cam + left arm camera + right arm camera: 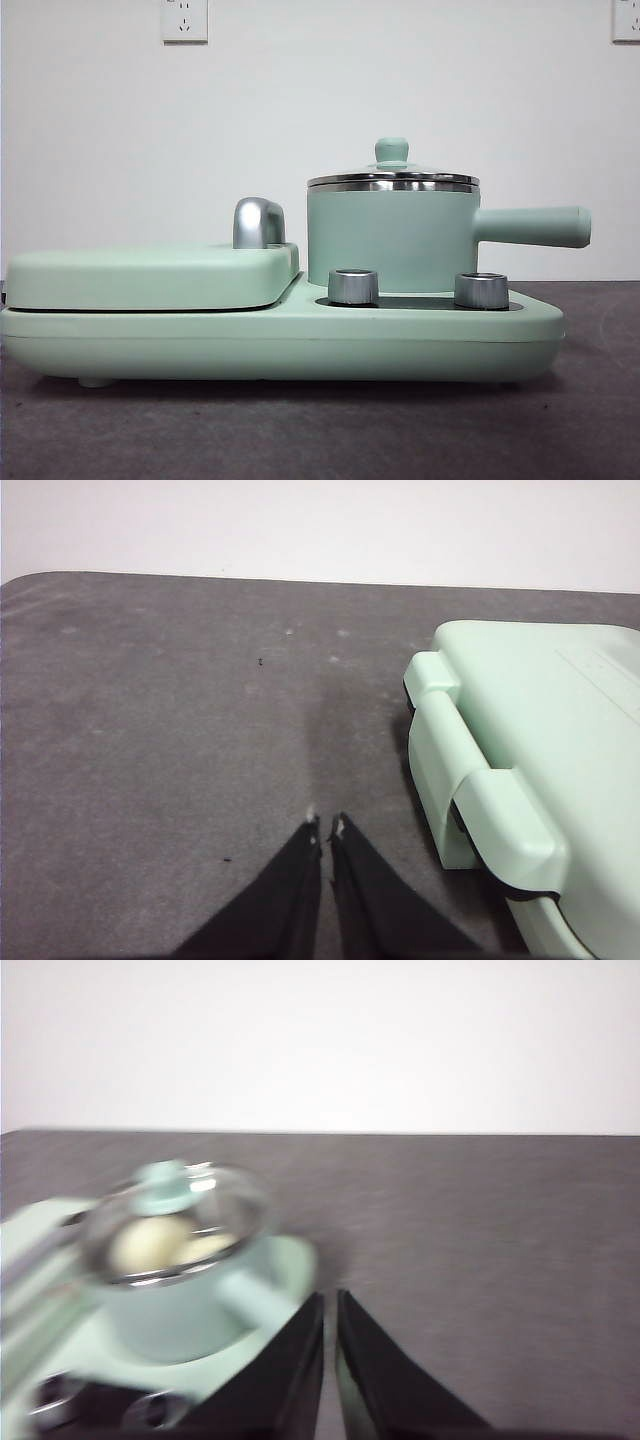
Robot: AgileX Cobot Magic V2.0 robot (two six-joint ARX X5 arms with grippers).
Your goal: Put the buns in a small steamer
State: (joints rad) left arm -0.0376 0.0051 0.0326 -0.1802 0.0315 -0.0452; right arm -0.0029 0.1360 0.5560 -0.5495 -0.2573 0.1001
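Observation:
The small steamer point(392, 235), a mint-green pot with a long side handle, stands on the cooker base with its glass lid and green knob point(391, 151) on. In the right wrist view the steamer point(178, 1260) is blurred, and two pale buns point(150, 1244) show through the lid inside it. My right gripper point(330, 1300) is shut and empty, beside the steamer's handle and apart from it. My left gripper point(326, 825) is shut and empty over the grey table, beside the flat griddle point(540, 740). Neither gripper shows in the front view.
The flat mint-green griddle point(150, 275) with its chrome handle point(258, 222) lies closed on the left of the cooker base point(280, 345). Two steel knobs point(352, 286) sit in front of the steamer. The grey table point(180, 730) lies around it.

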